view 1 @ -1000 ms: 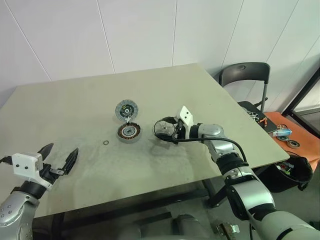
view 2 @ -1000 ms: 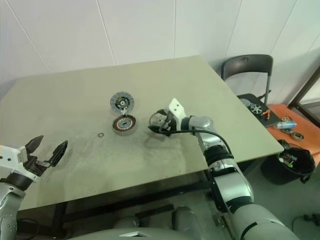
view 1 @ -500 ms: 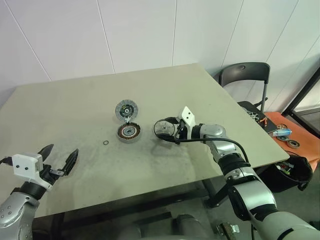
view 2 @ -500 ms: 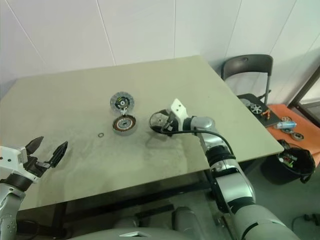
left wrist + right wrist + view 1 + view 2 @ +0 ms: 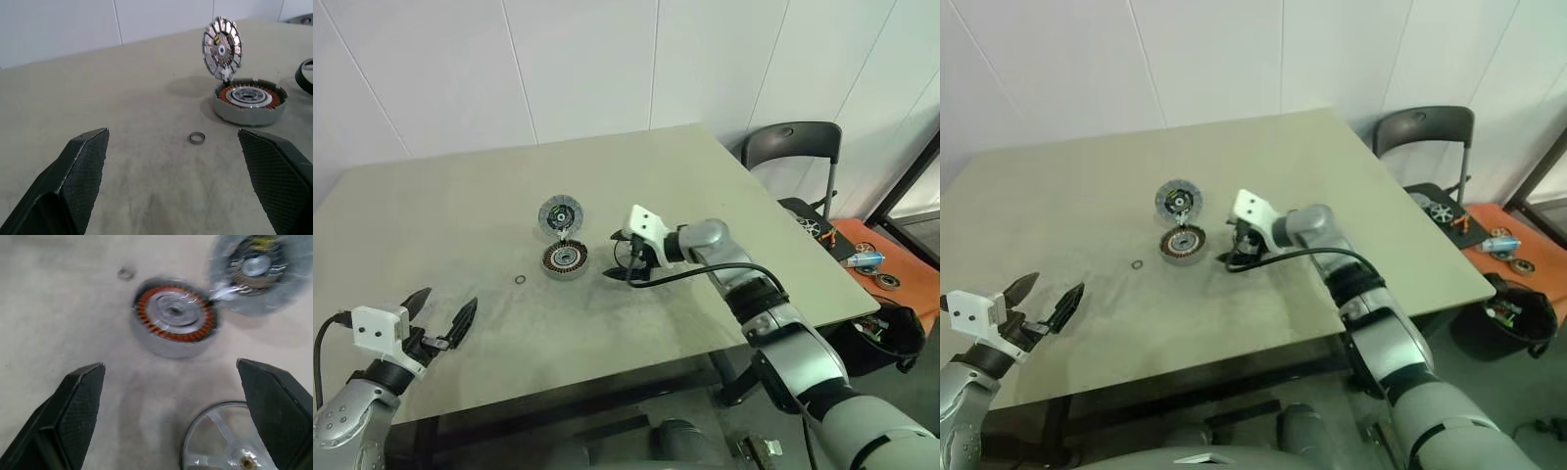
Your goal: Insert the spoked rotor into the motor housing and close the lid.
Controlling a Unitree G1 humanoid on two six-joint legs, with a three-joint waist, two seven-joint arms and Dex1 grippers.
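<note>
The motor housing (image 5: 565, 258) sits mid-table, copper windings ringing its silver centre (image 5: 173, 316). Its lid (image 5: 560, 213) stands tilted up at the housing's far side, also seen in the left wrist view (image 5: 222, 46). The spoked rotor (image 5: 225, 440) lies on the table just right of the housing, silver spokes up. My right gripper (image 5: 625, 262) hovers over it, angled down toward the housing, fingers (image 5: 80, 401) wide open and apart from the rotor. My left gripper (image 5: 444, 302) is open and empty near the table's front left edge.
A tiny loose ring (image 5: 521, 280) lies left of the housing. Right of the table stand a dark chair (image 5: 793, 147), an orange surface with small parts (image 5: 871, 259) and a black bin (image 5: 891, 333). The table's right corner (image 5: 876, 305) is close to my right arm.
My right gripper has swung left toward the housing and tipped downward over the rotor, still open. The left gripper has stayed about where it was.
</note>
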